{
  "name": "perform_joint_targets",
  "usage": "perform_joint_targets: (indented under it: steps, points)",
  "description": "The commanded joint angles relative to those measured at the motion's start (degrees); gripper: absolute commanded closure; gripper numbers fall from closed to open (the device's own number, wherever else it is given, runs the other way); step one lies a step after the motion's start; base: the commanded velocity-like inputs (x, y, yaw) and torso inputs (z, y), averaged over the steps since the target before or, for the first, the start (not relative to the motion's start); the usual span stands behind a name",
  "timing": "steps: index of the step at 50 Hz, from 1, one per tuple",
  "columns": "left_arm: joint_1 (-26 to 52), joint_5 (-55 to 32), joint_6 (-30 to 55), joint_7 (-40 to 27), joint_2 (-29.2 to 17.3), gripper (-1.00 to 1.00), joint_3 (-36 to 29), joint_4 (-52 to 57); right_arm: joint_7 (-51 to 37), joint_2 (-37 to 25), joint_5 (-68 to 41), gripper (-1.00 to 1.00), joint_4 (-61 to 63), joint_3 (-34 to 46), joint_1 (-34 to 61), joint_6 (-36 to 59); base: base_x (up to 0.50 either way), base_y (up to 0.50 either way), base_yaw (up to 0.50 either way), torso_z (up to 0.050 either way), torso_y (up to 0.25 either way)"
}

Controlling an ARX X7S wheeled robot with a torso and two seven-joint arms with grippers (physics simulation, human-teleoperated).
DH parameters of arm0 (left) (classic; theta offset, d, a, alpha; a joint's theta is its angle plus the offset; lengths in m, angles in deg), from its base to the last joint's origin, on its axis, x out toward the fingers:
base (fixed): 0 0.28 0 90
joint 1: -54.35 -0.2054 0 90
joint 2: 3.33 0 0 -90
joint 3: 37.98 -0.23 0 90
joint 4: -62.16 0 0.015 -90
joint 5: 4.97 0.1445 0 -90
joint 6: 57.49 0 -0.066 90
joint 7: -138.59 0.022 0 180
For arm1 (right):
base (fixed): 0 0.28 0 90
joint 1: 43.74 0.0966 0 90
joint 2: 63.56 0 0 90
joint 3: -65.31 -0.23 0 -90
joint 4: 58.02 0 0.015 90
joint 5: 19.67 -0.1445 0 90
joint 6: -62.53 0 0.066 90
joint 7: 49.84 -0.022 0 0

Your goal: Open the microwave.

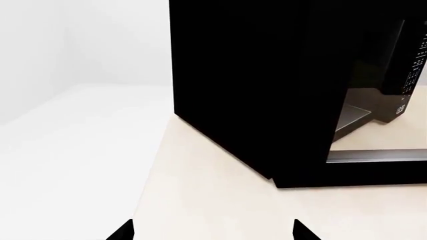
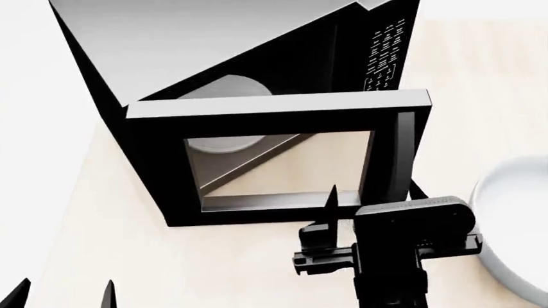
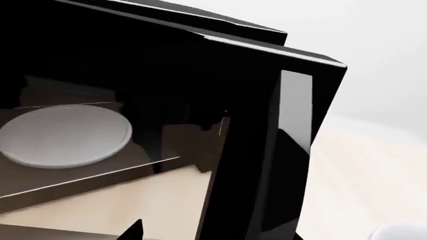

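Far left in the head view, the left gripper hangs low over the pale wooden table, jaws spread, pinching nothing. Centre stage, the large black boxy microwave with grey top sits on that table, its glass-windowed door swung partly open, white round turntable showing inside. The right gripper sits at the door's handle edge; its jaw state, can't tell. Far right, a white round bowl.
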State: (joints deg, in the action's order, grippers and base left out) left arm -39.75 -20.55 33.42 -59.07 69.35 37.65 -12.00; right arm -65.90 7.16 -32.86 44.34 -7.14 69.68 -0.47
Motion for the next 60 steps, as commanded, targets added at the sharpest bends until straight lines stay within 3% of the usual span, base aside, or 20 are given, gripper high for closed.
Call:
perform_joint_targets:
  steps: [1,24,34,48,55,60]
  points:
    - [0.2,-0.2,0.0,-0.2,-0.1,-1.0,-0.1,-0.1,1.4,-0.1,-2.9,-1.0,0.1,0.1,-0.6,-1.3,0.0,0.0,0.0,0.0,0.0]
    - [-0.1,-0.3,-0.3,-0.6,-0.5,-1.0,-0.5,0.1,1.1,-3.2,-5.4,-1.0,-1.9,-6.3,-3.1,-5.4,0.0,0.0,0.0,0.0,0.0]
    - [-0.1,-0.5,-0.4,-0.9,-0.8,-1.0,-0.4,0.4,-2.2,-5.2,-6.7,-1.0,15.1,-5.2,-7.8,1.5,0.0,0.0,0.0,0.0,0.0]
    - [0.2,-1.1,-0.5,-0.9,-0.8,-1.0,-0.4,-0.2,-8.0,-8.9,-13.4,-1.0,39.2,-10.1,-10.7,13.2,0.0,0.0,0.0,0.0,0.0]
    - [0.2,-1.3,-0.4,-1.1,-1.0,-1.0,-0.5,0.0,-15.6,-11.0,-20.7,-1.0,47.6,-10.4,-5.0,24.3,0.0,0.0,0.0,0.0,0.0]
    - [0.0,-1.4,-0.3,-1.2,-1.2,-1.0,-0.5,0.6,-35.7,-22.5,-41.3,-1.0,47.6,-2.1,7.3,22.1,0.0,0.0,0.0,0.0,0.0]
